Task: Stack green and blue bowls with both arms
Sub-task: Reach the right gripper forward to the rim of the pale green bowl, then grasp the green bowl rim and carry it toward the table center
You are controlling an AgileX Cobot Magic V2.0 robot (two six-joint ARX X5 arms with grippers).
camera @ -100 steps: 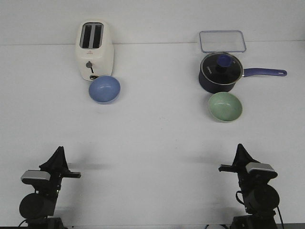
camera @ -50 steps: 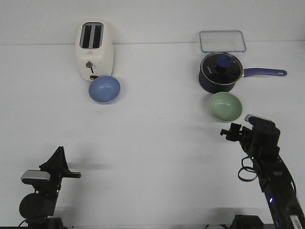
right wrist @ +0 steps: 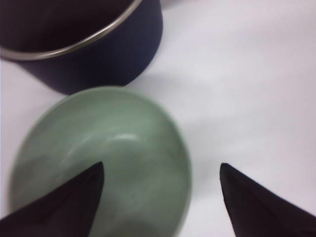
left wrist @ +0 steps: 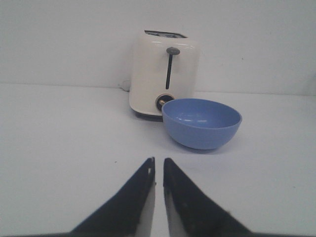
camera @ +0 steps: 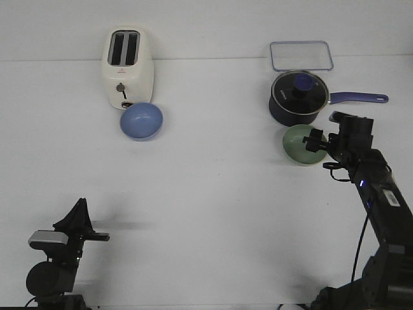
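Note:
The blue bowl (camera: 141,121) sits upright in front of the toaster, at the far left. It also shows in the left wrist view (left wrist: 201,122), well ahead of my left gripper (left wrist: 158,160), which is shut and empty. My left gripper (camera: 80,205) is held still above the table's near left. The green bowl (camera: 298,144) sits just in front of the saucepan at the right. My right gripper (camera: 316,141) is at the bowl's right rim. In the right wrist view the gripper (right wrist: 162,164) is open, with one finger above the bowl's (right wrist: 103,158) inside and the other outside the rim.
A cream toaster (camera: 128,66) stands behind the blue bowl. A dark navy saucepan (camera: 298,97) with a glass lid and a long handle stands right behind the green bowl, close to my right gripper. A clear lidded container (camera: 301,55) lies behind the pan.
My right arm has reached forward from the near right edge to the green bowl's rim, jaws open. The left arm and both bowls have not moved.

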